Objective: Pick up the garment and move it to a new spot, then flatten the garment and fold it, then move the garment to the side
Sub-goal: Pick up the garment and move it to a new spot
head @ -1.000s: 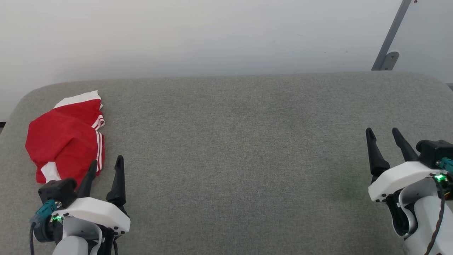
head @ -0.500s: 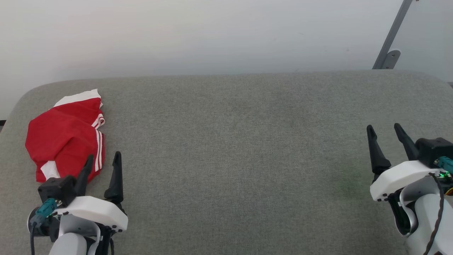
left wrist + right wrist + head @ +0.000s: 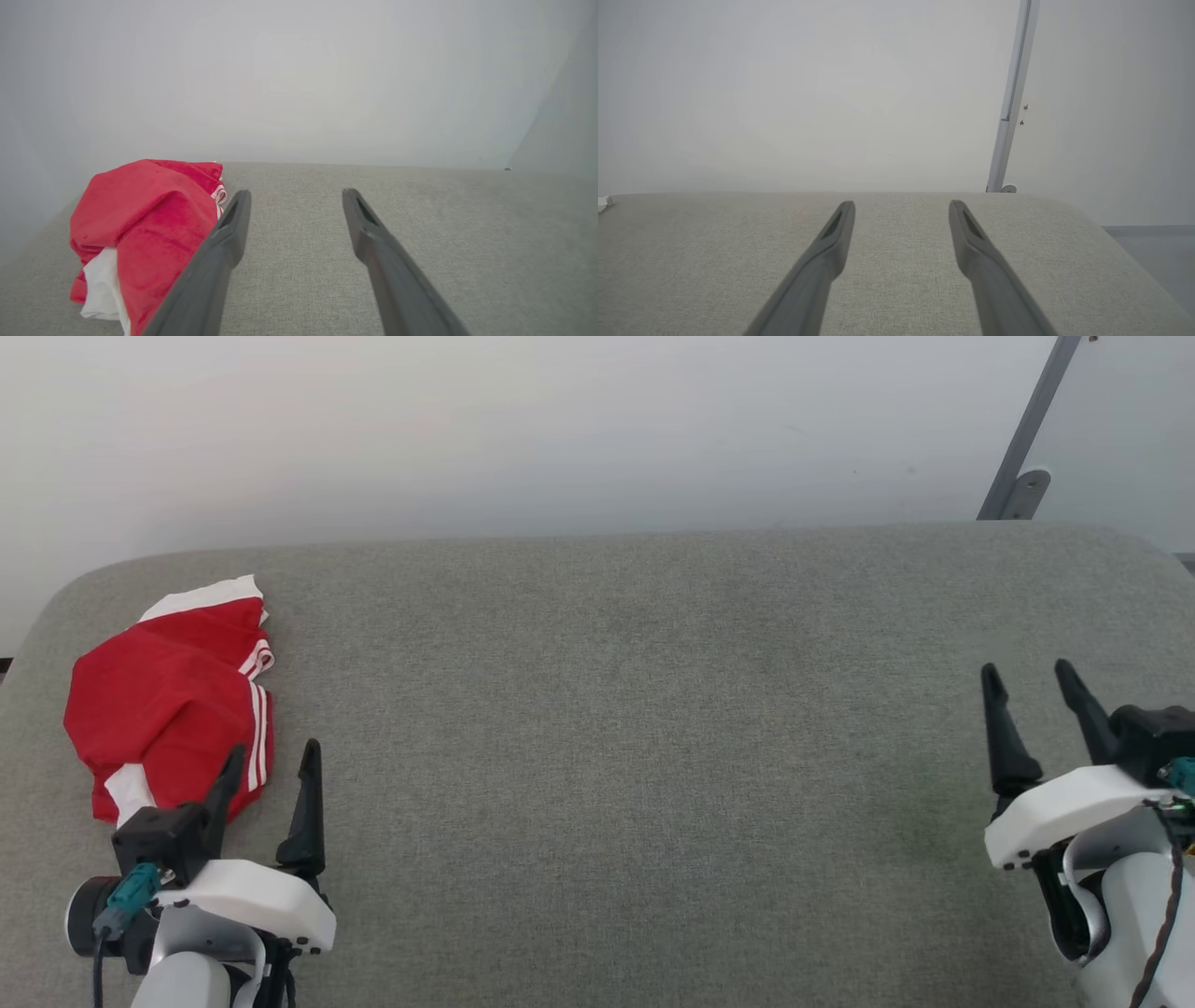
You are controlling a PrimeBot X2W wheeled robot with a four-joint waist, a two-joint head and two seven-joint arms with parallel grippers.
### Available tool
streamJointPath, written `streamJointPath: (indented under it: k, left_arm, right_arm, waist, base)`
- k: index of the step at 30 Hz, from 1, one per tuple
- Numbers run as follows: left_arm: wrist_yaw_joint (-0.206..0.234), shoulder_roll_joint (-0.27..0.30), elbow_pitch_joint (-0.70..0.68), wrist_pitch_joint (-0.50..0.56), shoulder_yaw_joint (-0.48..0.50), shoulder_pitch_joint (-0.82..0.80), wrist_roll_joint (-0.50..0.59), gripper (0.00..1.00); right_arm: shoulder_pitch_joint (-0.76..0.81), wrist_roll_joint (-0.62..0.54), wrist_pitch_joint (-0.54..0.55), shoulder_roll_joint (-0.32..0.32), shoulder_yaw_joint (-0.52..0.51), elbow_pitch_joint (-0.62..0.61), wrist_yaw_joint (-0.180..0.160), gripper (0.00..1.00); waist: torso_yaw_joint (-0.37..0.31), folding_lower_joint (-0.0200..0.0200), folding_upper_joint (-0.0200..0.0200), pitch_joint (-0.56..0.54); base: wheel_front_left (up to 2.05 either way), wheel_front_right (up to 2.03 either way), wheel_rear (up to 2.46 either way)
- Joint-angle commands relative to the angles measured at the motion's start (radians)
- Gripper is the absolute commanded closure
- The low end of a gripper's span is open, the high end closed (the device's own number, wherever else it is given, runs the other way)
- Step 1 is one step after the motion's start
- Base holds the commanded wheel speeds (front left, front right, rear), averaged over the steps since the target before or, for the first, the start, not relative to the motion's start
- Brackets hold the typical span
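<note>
garment [image 3: 168, 700], a red soft-fabric short-sleeved shirt with white sleeve parts and red-and-white striped trim, lies crumpled in a loose heap at the far left end of the grey fabric-covered desk [image 3: 607, 709], close to its rounded left corner. one white band shows at the far edge of the heap and a white patch at its near edge; two white stripes run along its right side. no part of it is lifted.

the left hand [image 3: 274, 749] sits at the lower left of the head view, just at the near right edge of the heap, its two long dark fingers spread apart and holding nothing. its outer finger overlaps the red cloth in the head view; whether it touches i cannot tell. in the left wrist view the garment [image 3: 149, 219] lies left of that finger, and bare desk [image 3: 467, 233] shows between the fingers of the left hand [image 3: 295, 193].

the right hand [image 3: 1026, 667] is well apart, at the lower right, fingers likewise spread and empty, over bare desk [image 3: 691, 242] in its own wrist view [image 3: 901, 204].

a pale wall [image 3: 467, 429] rises behind, with a slanted grey metal bar [image 3: 1032, 425] at the right.
</note>
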Motion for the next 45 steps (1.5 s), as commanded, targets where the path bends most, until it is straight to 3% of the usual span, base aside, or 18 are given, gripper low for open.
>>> streamJointPath:
  k: [1,18,26,45]
  left_arm:
    - [-0.002,0.001,-0.001,-0.011,0.002,-0.014,0.026,0.00]
    - [-0.015,0.001,0.036,-0.041,-0.012,-0.029,0.119,0.00]
    - [-0.017,-0.008,0.045,-0.045,-0.016,-0.040,0.112,0.00]
    - [0.031,-0.095,-0.001,-0.044,0.102,0.102,0.136,0.00]
  right_arm:
    - [0.006,-0.018,-0.011,-0.005,0.004,-0.007,0.000,0.00]
    - [-0.005,-0.010,-0.042,-0.008,-0.006,0.003,0.000,0.00]
    - [0.002,0.006,-0.045,-0.002,-0.010,0.008,0.000,0.00]
    - [0.052,0.044,-0.045,0.102,0.082,0.013,0.000,0.00]
  waist:
    - [0.001,0.0001,0.0000,0.000]
    - [0.004,0.0001,0.0000,0.004]
    - [0.041,0.0001,0.0000,0.005]
    - [0.343,0.0001,0.0000,-0.004]
  base:
    - [0.00,0.00,0.00]
    - [0.00,0.00,0.00]
    - [0.00,0.00,0.00]
    - [0.00,0.00,0.00]
